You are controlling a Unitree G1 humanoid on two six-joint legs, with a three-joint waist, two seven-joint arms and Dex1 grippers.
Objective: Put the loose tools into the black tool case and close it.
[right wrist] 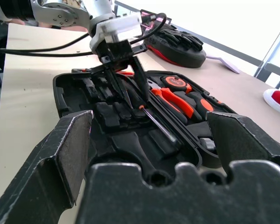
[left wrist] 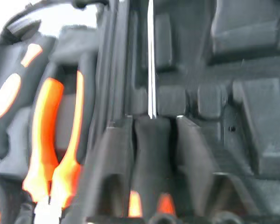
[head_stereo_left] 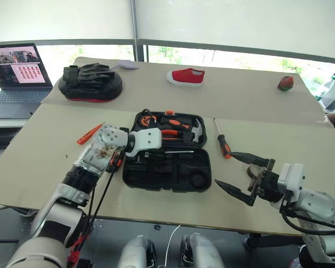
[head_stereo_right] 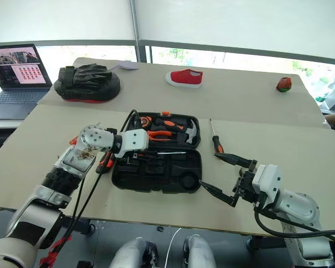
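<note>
Both arms low: left gripper [right wrist: 126, 91] over black tool case [head_stereo_left: 167, 167], right gripper [head_stereo_left: 240, 174] beside.

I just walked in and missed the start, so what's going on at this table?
A humanoid robot is packing tools into an open black tool case. Its left gripper is over the case with a screwdriver between its fingers, the shaft lying across the recesses. The right gripper hangs open beside the case. Another screwdriver lies on the table to the right of the case, and an orange one to its left. The case is not closed.
</note>
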